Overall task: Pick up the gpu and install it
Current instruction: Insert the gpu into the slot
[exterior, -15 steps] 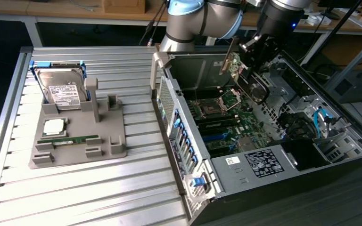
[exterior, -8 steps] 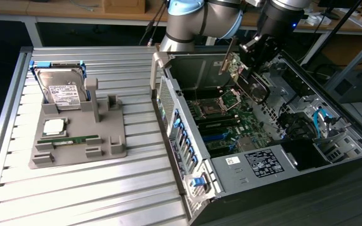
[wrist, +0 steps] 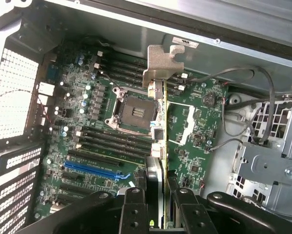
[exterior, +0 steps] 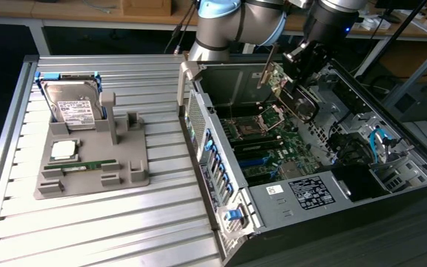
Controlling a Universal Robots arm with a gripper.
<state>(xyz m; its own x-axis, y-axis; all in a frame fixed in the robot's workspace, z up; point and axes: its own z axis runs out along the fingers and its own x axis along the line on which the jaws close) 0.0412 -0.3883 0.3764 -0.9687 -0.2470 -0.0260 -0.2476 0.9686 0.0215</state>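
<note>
My gripper [exterior: 300, 64] is shut on the gpu [exterior: 297, 99], a dark brownish card, and holds it tilted in the air over the open computer case [exterior: 221, 144]. The wrist view looks along the gpu [wrist: 160, 122] edge-on, its silver end bracket [wrist: 163, 61] farthest from me. Black fingers [wrist: 133, 207] press on both sides of the card. Below it lies the green motherboard [wrist: 102, 122] with the CPU socket [wrist: 133, 107] and a blue slot [wrist: 92, 168]. The card hangs above the board and touches no slot.
On the exterior view's left, a grey fixture tray [exterior: 135, 175] on the slatted table holds a hard drive [exterior: 76, 108], a CPU chip [exterior: 64, 149] and a green memory stick [exterior: 80, 165]. Cables [wrist: 243, 112] and a metal drive cage [wrist: 267, 161] crowd one side of the case.
</note>
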